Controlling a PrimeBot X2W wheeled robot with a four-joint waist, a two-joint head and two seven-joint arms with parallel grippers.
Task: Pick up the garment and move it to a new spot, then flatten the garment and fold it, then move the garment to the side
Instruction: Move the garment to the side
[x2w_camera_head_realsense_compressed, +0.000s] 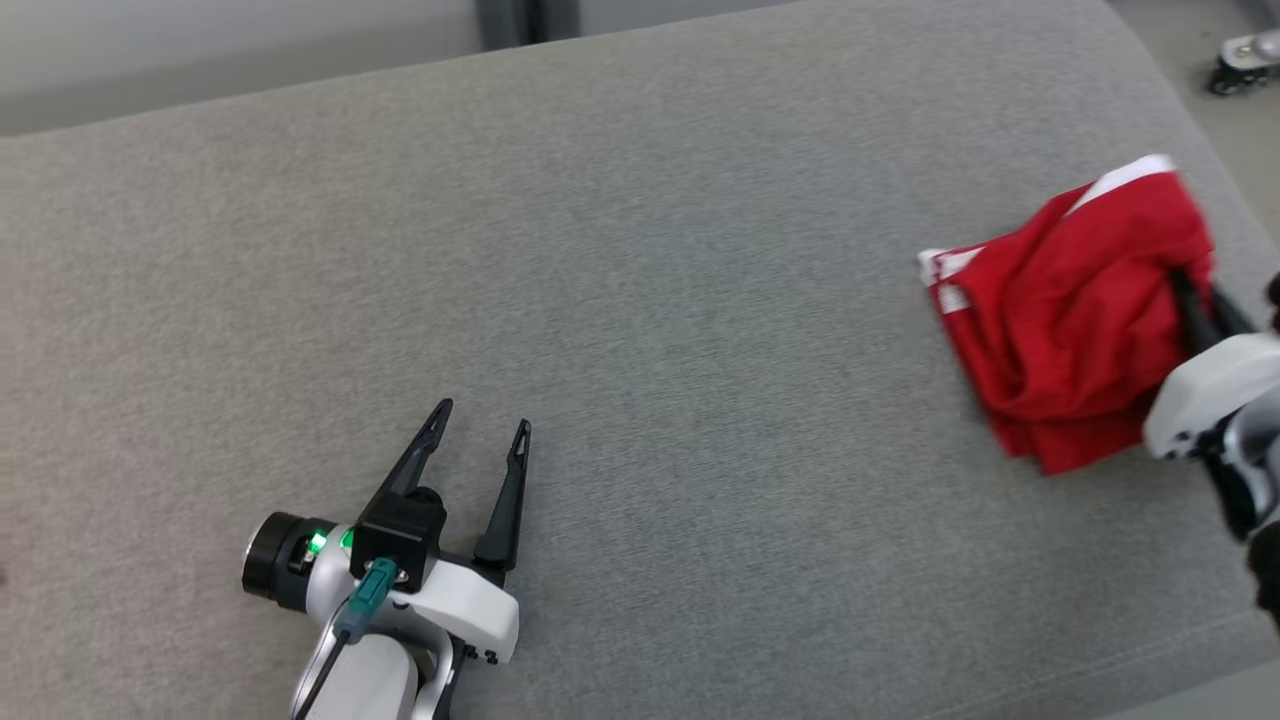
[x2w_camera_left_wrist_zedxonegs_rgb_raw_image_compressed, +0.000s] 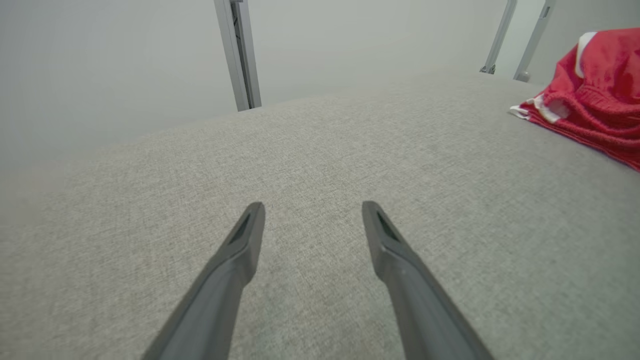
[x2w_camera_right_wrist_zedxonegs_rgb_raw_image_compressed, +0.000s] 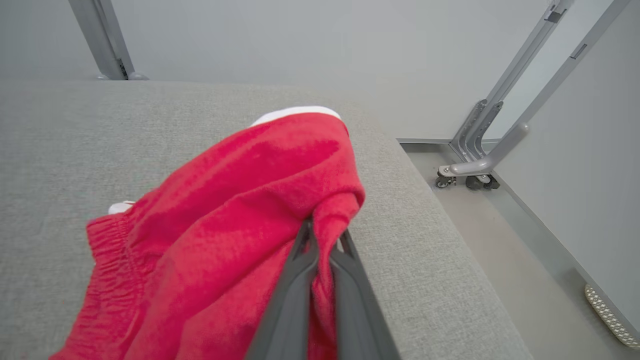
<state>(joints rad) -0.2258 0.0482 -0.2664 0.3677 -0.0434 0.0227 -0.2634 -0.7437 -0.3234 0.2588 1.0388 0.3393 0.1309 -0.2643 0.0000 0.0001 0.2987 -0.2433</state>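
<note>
Gripping a bunched fold of the red garment (x2w_camera_right_wrist_zedxonegs_rgb_raw_image_compressed: 215, 210), my right gripper (x2w_camera_right_wrist_zedxonegs_rgb_raw_image_compressed: 322, 235) has its jaws clenched tight on the cloth, with fabric draped over both fingers. The garment lies crumpled at the far right of the grey padded surface (x2w_camera_head_realsense_compressed: 640, 250), close to that edge, its white trim and elastic waistband showing on the side towards the middle. My left gripper (x2w_camera_head_realsense_compressed: 482, 418) is well apart from it at the lower left, jaws spread wide and holding nothing.

I judge this to be the last move, setting the garment aside at the right. To do it well I should lift high enough that the hanging part clears the padding instead of dragging and twisting. I should then set it down here at the right side and let go. With so small a pinch of cloth in my jaws, a slow, steady move seems wise.

Nothing lies on the surface between the garment and the middle. The risk is on the other side: the edge drops to the floor (x2w_camera_right_wrist_zedxonegs_rgb_raw_image_compressed: 500, 260), where a wheeled frame (x2w_camera_right_wrist_zedxonegs_rgb_raw_image_compressed: 465, 175) stands, so cloth let go too near the edge could slide off. A metal post (x2w_camera_left_wrist_zedxonegs_rgb_raw_image_compressed: 240, 55) rises beyond the far edge, out of my path.
</note>
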